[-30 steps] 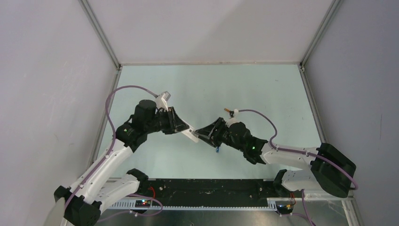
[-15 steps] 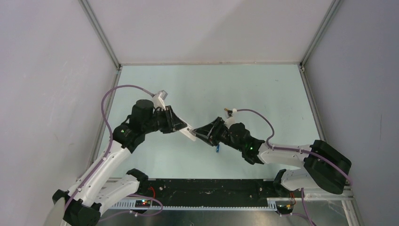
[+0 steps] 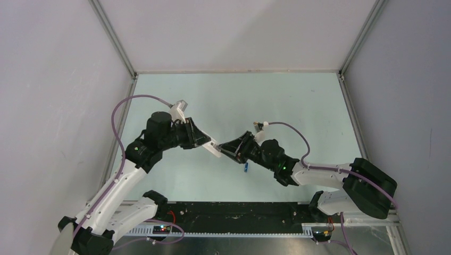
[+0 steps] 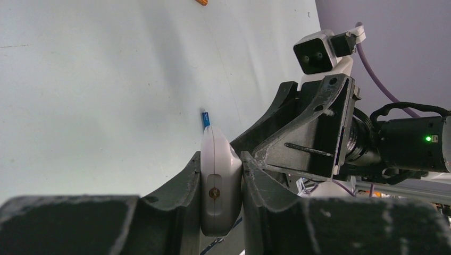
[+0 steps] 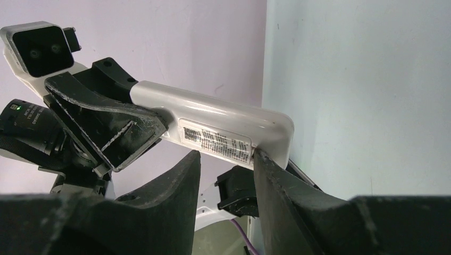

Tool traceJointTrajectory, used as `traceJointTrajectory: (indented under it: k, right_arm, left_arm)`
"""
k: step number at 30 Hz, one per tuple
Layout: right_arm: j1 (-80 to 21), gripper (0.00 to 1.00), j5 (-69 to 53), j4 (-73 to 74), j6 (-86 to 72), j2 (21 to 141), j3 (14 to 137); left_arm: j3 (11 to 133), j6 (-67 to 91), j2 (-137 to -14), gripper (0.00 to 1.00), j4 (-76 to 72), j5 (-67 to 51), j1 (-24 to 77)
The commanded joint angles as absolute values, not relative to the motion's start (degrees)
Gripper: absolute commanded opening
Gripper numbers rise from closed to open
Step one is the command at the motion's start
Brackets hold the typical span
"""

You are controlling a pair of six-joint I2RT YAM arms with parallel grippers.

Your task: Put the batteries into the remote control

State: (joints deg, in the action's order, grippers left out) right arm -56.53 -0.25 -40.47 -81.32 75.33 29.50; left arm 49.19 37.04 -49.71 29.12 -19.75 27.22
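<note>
My left gripper (image 3: 208, 142) is shut on one end of the white remote control (image 3: 216, 150) and holds it above the table. In the left wrist view the remote (image 4: 215, 180) is clamped edge-on between the fingers. My right gripper (image 3: 230, 148) is open at the remote's free end. In the right wrist view its fingertips (image 5: 260, 158) rest against the labelled back of the remote (image 5: 213, 134), and part of it sits between them. The blue battery (image 3: 245, 168) lies on the table under the right gripper and also shows in the left wrist view (image 4: 206, 119). The orange battery (image 4: 201, 2) lies farther off.
The pale green table (image 3: 298, 106) is boxed in by grey walls at the left, back and right. Purple cables loop from both wrists. A black rail (image 3: 234, 210) with the arm bases runs along the near edge.
Both arms have shifted slightly left with the remote still held between them. The right gripper has closed in a little on the remote's end. The blue battery has not moved.
</note>
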Motion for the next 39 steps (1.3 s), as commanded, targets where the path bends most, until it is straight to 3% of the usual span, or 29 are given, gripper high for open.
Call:
traceJointTrajectory:
  k: [1, 39]
  right_arm:
    - [-58.7, 0.44, -2.9, -55.5, -82.0, 75.0, 31.3]
    - [-57.7, 0.40, -2.0, -70.8, -87.6, 82.4, 32.0]
  left_arm:
    - [50.3, 39.8, -49.9, 0.00, 25.5, -26.0, 28.4]
    - [45.4, 36.5, -52.1, 0.00, 26.7, -23.1, 28.6]
